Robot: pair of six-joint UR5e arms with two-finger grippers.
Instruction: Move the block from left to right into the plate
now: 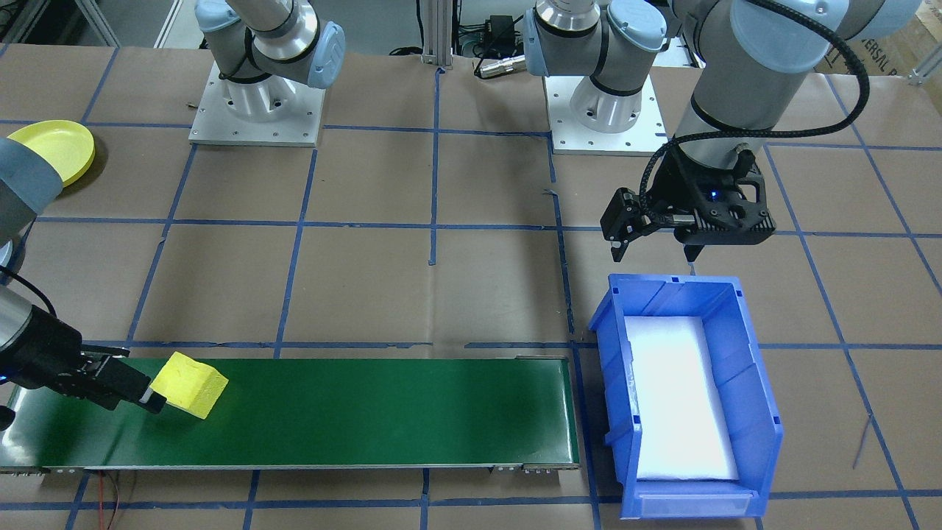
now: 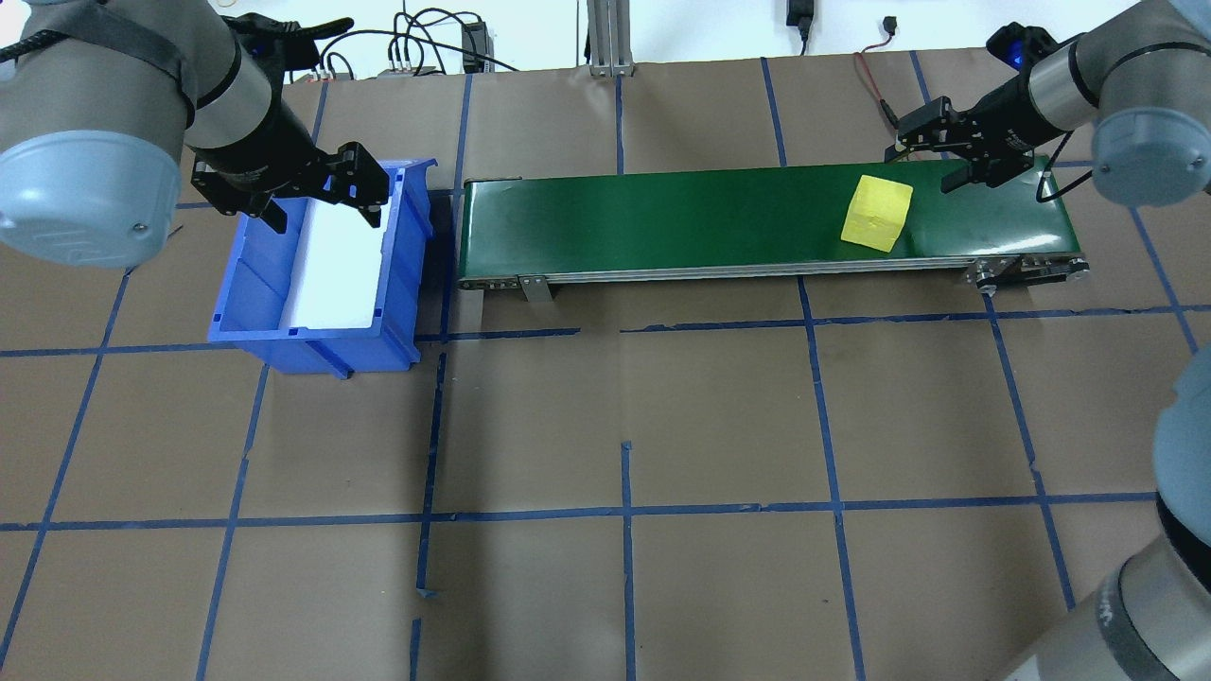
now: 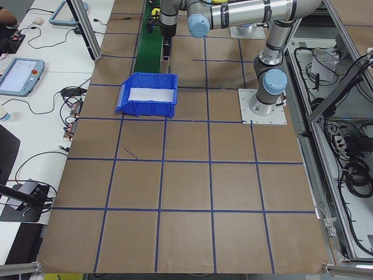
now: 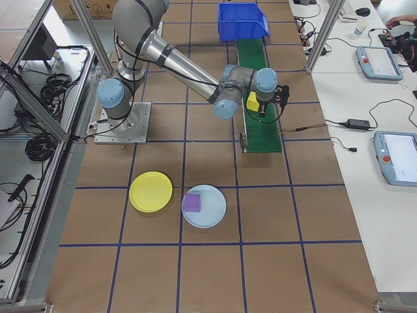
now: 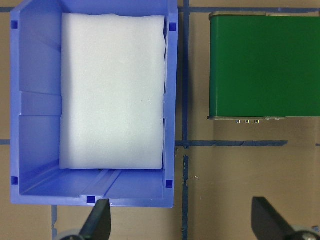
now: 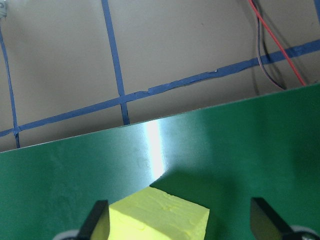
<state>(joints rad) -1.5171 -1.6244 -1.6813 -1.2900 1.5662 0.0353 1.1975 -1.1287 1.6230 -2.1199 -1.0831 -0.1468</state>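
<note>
Yellow foam block (image 2: 878, 213), cube-shaped.

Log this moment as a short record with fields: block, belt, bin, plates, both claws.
block: yellow foam cube, resting on the belt near its right end
belt: green conveyor belt, otherwise bare
bin: blue plastic bin with white foam pad, off the belt's left end
plates: round yellow plate empty; round light-blue plate holding a purple block
left claw: open, above the bin, holding nothing
right claw: open, beside the cube, not gripping it
</note>
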